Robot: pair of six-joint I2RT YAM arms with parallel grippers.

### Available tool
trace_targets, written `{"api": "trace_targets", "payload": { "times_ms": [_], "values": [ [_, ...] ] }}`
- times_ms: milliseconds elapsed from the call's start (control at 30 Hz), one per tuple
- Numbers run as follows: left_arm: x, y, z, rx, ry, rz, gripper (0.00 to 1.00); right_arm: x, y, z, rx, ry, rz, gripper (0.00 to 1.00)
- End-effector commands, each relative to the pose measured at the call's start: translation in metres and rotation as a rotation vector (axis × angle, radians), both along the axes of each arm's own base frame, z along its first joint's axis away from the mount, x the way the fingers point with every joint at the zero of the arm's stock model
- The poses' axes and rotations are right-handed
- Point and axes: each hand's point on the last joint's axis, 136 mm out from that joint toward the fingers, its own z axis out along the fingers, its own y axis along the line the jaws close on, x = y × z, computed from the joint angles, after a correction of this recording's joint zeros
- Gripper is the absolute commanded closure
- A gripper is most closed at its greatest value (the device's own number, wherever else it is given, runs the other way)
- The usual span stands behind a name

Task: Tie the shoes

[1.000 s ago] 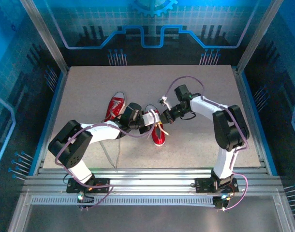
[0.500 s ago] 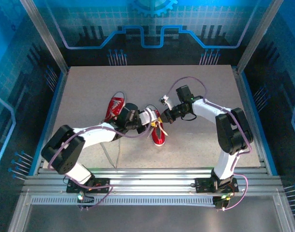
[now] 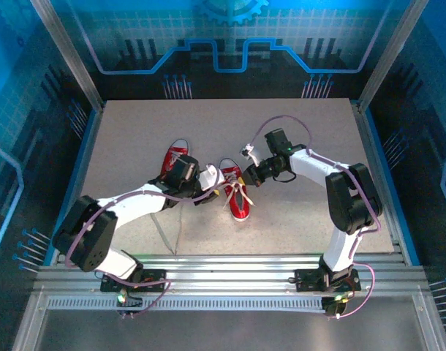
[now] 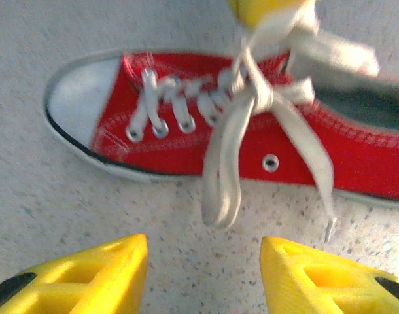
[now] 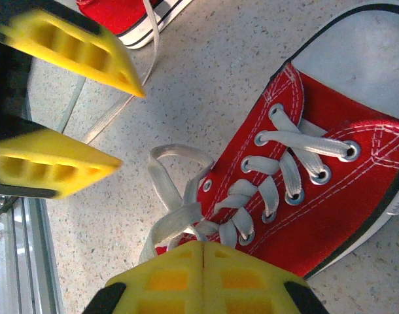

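One red shoe (image 3: 240,206) lies mid-table, toe toward the far wall, its white laces knotted over the tongue. In the left wrist view this shoe (image 4: 186,137) lies across the top, and a lace loop (image 4: 219,190) hangs over its side onto the table. My left gripper (image 4: 203,261) is open just short of that loop, holding nothing; from above the left gripper (image 3: 216,180) sits left of the shoe. My right gripper (image 5: 203,247) is shut on a lace at the knot, over the shoe (image 5: 343,196). The second shoe (image 3: 175,157) lies further left.
The second shoe's untied laces (image 3: 161,228) trail across the speckled table (image 3: 303,131) toward the aluminium rails (image 3: 223,269) at the near edge. The left arm's link lies across the second shoe. Blue walls and metal posts enclose the table.
My left gripper has drawn back to the left, away from the shoe, and its arm has swung lower. The right gripper has stayed at the knot.
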Motion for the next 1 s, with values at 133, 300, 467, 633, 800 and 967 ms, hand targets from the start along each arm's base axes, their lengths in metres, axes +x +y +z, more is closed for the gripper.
{"api": "trace_targets", "payload": {
  "times_ms": [133,300,467,633,800,967],
  "values": [
    [0.014,-0.017,-0.024,0.088,-0.002,-0.083,0.51,-0.001,0.006,0.0,-0.016,0.009,0.009,1.0],
    [0.018,-0.022,-0.028,0.116,-0.021,-0.111,0.55,0.001,0.005,-0.001,-0.023,0.014,-0.002,1.0],
    [0.012,-0.02,-0.015,0.091,-0.035,-0.098,0.88,0.003,0.005,-0.002,-0.033,0.018,-0.015,1.0],
    [-0.016,-0.026,0.01,0.068,-0.016,-0.102,1.0,0.01,0.004,-0.002,-0.049,0.013,-0.038,1.0],
    [-0.051,-0.042,0.028,0.068,0.09,-0.048,1.0,0.013,0.007,-0.002,-0.037,0.015,-0.039,1.0],
    [-0.06,-0.063,0.03,0.005,0.238,0.065,1.0,0.015,0.013,-0.001,-0.04,0.011,-0.018,1.0]
  ]
}}
